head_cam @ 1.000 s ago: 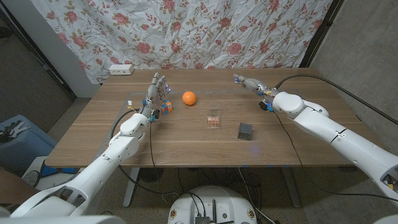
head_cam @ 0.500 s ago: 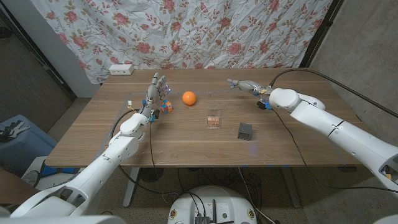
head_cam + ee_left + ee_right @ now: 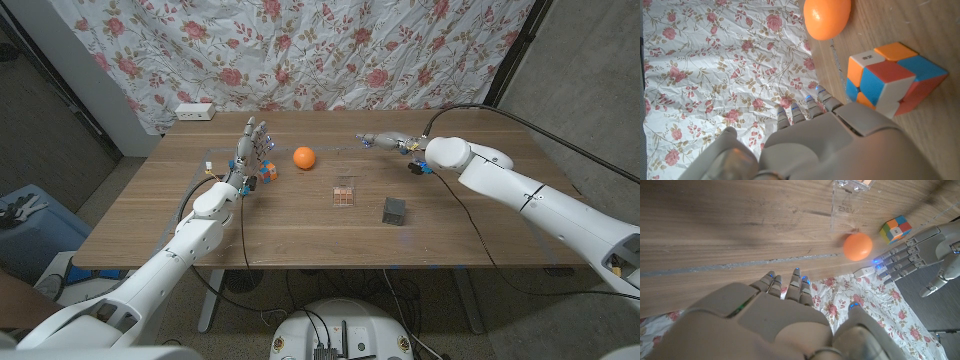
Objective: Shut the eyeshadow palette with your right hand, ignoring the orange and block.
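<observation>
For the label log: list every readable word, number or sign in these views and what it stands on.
"VIBES", with a smaller blurred line above it: on the clear eyeshadow palette lid.
Small dark mark on a white sticker of the colour cube: too small to read.
Nothing else readable.

The head view looked down from above and behind both arms, taking in the whole wooden table (image 3: 300, 225) as far as the floral curtain (image 3: 300, 50) at its far side. The left wrist view sat low and close behind the left hand (image 3: 840, 145), turned, with the orange (image 3: 827, 17) and the coloured cube (image 3: 892, 77) very near its lens. The right wrist view looked along the palm of the right hand (image 3: 775, 325) from higher up, across the tabletop. All three views shared the orange, the cube and the curtain.
</observation>
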Robot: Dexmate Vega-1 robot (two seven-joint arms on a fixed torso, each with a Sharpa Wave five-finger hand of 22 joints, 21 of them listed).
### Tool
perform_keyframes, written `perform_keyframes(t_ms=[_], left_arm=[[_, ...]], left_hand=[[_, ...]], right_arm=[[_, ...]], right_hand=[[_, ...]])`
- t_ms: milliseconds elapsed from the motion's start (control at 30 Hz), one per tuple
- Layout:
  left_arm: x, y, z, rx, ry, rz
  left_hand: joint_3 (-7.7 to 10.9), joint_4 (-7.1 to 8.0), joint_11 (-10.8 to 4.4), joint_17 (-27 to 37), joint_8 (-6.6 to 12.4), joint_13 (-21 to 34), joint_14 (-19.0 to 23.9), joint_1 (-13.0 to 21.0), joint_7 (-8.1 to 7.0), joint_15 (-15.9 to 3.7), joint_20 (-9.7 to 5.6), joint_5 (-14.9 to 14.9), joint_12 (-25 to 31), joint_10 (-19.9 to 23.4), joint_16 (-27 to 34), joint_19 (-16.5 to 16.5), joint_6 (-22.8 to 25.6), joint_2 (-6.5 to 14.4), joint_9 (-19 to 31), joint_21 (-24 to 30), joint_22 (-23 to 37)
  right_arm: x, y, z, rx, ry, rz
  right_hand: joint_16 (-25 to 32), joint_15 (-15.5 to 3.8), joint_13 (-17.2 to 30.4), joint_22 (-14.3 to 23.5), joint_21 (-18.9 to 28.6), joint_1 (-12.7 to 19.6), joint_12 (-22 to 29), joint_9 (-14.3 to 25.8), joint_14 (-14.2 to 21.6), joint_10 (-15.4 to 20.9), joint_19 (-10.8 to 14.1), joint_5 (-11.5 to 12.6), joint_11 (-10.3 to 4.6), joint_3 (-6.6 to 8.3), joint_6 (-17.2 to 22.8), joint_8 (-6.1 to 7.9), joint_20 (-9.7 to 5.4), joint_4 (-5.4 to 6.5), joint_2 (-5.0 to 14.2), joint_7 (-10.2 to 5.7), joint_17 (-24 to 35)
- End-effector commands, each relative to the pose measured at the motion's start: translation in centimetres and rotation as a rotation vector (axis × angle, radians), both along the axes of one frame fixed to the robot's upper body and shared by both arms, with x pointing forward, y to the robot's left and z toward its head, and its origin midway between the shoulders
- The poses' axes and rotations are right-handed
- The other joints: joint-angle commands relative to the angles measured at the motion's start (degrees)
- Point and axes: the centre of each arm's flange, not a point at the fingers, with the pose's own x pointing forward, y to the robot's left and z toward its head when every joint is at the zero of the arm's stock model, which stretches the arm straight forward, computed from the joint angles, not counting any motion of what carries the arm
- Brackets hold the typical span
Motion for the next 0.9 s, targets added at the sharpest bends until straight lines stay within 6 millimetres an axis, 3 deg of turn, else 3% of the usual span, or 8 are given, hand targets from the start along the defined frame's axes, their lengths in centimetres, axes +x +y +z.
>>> perform_keyframes(t_ms=[33,333,900], left_arm=[[0.0,0.0,0.0,0.0,0.001,0.0],[0.0,0.0,0.0,0.0,0.001,0.0],[0.0,0.0,0.0,0.0,0.001,0.0]], left_hand=[[0.45,0.03,-0.48,0.3,0.3,0.2,0.2,0.3,-0.4,-1.33,0.12,0.2,0.3,0.1,0.4,0.4,-0.1,0.4,0.2,0.3,0.2],[0.45,0.03,-0.46,0.3,0.3,0.2,0.3,0.3,-0.41,-1.34,0.08,0.2,0.3,0.1,0.4,0.4,-0.1,0.4,0.2,0.3,0.2],[0.45,0.03,-0.46,0.3,0.29,0.2,0.2,0.3,-0.41,-1.38,0.05,0.2,0.3,0.1,0.4,0.4,-0.1,0.4,0.2,0.2,0.2]], right_arm=[[-0.3,1.9,0.1,-0.128,0.012,-0.028],[-0.1,3.4,-0.2,-0.186,0.018,-0.023],[0.1,5.3,-0.3,-0.314,0.047,-0.032]], right_hand=[[0.8,-0.12,0.0,0.2,0.3,-0.5,0.8,0.4,0.9,1.4,-0.7,0.4,0.44,0.01,1.1,0.38,-0.09,0.35,0.09,-0.23,-0.2],[1.2,0.02,0.1,0.2,0.4,-0.7,1.1,0.4,1.9,2.4,-0.7,0.5,0.65,-0.01,1.7,0.33,0.09,0.36,-0.09,-1.69,-0.6],[1.2,0.19,0.3,0.2,0.2,-0.9,1.0,0.4,1.9,2.7,-1.6,0.6,0.08,-0.03,1.9,0.03,0.48,0.43,-0.22,-2.67,-1.0]])
